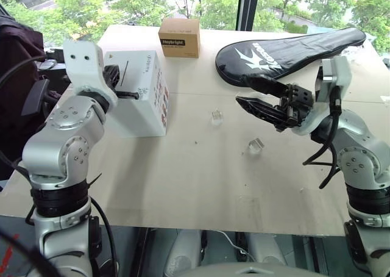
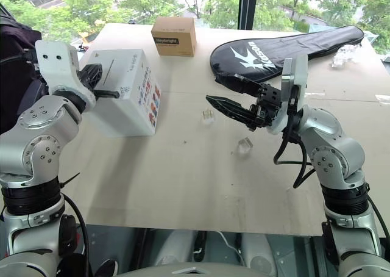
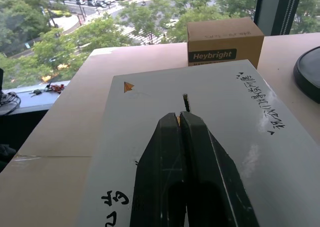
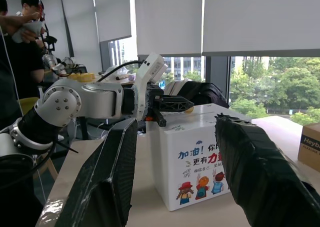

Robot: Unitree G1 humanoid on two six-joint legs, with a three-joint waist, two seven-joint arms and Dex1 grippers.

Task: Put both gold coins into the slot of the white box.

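The white box (image 1: 146, 109) stands at the table's left, handwriting on top and colourful pictures on its side. Its slot (image 3: 185, 102) is a thin dark slit in the top face. My left gripper (image 3: 179, 116) is shut and lies level just over that face, its tips right before the slot's near end. A tiny yellow speck shows between the tips; I cannot tell what it is. Two small clear cubes lie on the table: one (image 1: 216, 115) right of the box, the other (image 1: 256, 145) nearer the front. My right gripper (image 1: 242, 89) is open and empty, above and right of them, pointing left.
A brown Heybright carton (image 1: 179, 38) stands behind the box. A black racket cover (image 1: 286, 51) lies at the back right, close behind my right gripper. A dark bag (image 1: 18, 57) sits off the table's left edge. A person (image 4: 15, 37) stands in the background.
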